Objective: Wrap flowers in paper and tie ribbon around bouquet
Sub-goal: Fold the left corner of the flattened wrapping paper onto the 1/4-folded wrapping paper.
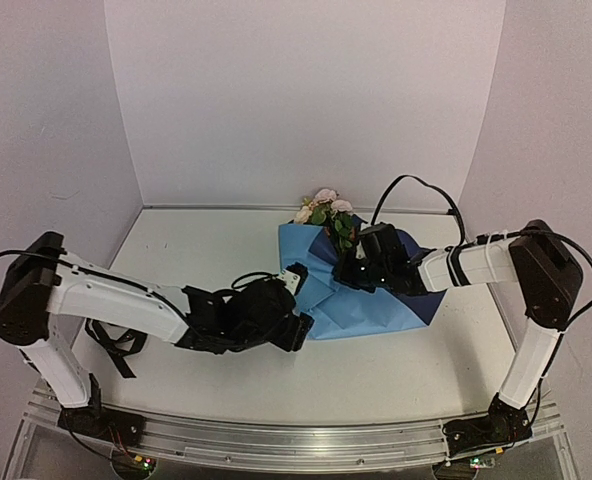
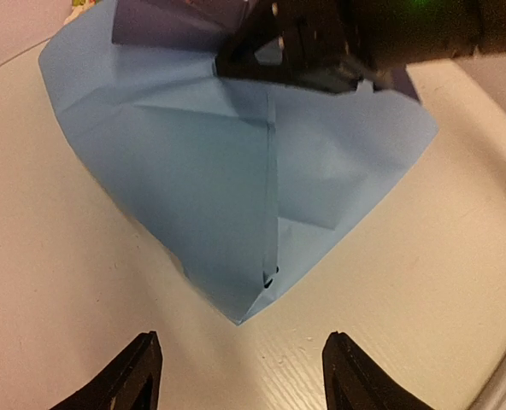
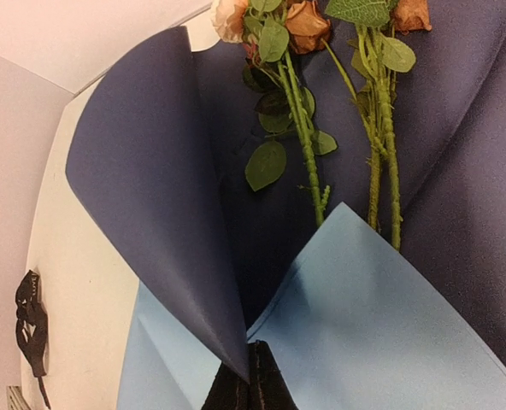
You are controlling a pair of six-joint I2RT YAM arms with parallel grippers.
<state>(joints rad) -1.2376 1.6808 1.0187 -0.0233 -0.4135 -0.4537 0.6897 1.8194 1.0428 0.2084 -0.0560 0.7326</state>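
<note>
A white tabletop [image 1: 206, 250] sits in a booth of plain pale walls [image 1: 306, 100], evenly lit, with a ribbed metal rail [image 1: 296, 440] along its near edge.

Creased paper [image 1: 371, 305], light blue outside and navy inside, with one flap curled up over the green stems of the flowers [image 1: 326, 208], whose pale rose heads project past its far edge; what appears to be the black ribbon [image 1: 116, 345] lies loose, well apart to the left.
</note>
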